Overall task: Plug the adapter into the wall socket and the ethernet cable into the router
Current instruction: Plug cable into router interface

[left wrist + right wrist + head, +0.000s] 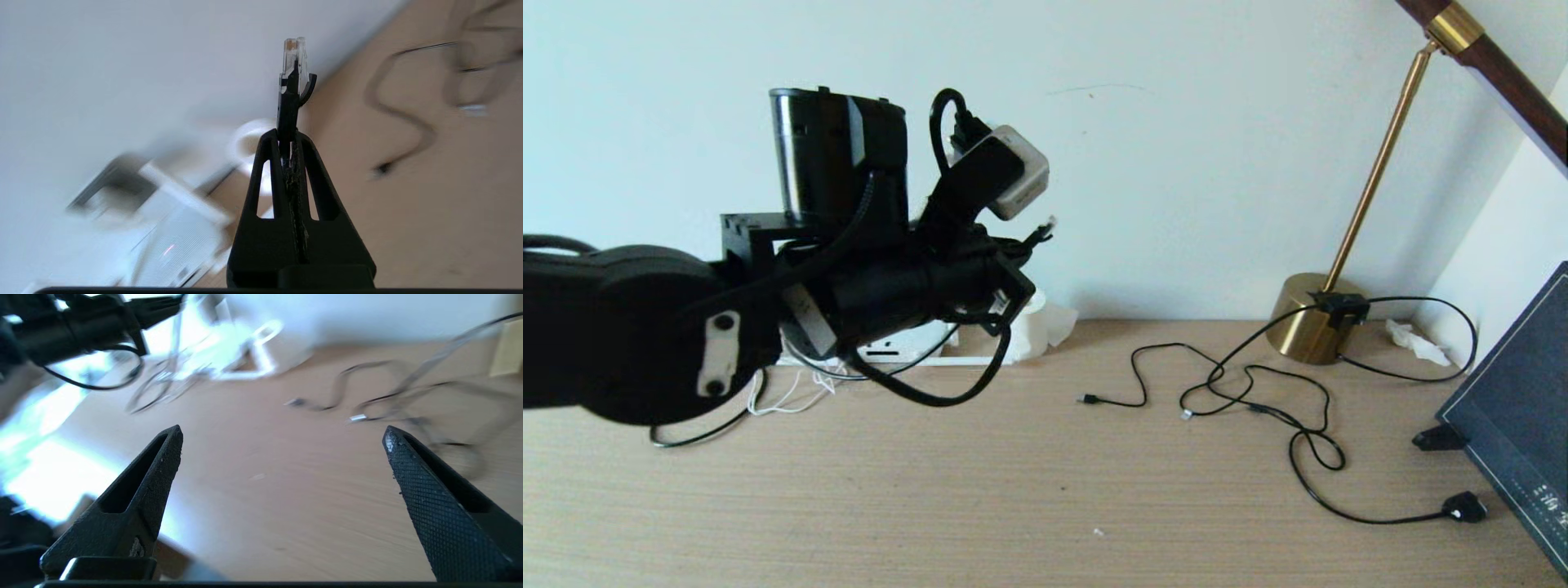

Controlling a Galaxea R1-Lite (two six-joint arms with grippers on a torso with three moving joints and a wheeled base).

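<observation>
My left gripper [287, 136] is raised above the desk near the wall and is shut on the ethernet cable [293, 61]. The cable's black plug with a clear tip sticks out past the fingertips. In the head view that plug [1043, 230] points right at the end of my left gripper [1023, 243], and the black cable hangs in a loop [931, 398] below the arm. The white router [175, 245] lies below, mostly hidden behind my arm in the head view [907, 343]. A blurred dark grey wall socket [118, 183] sits above it. The adapter is hidden; only a thin white cord [792, 398] shows. My right gripper [282, 437] is open over bare desk.
A white tissue roll [1037, 327] stands by the wall beside the router. Thin black USB cables [1217, 392] sprawl mid-right. A brass lamp [1311, 327] stands at the back right, its cord ending in a bulky plug [1462, 508]. A dark board [1519, 408] leans at the right edge.
</observation>
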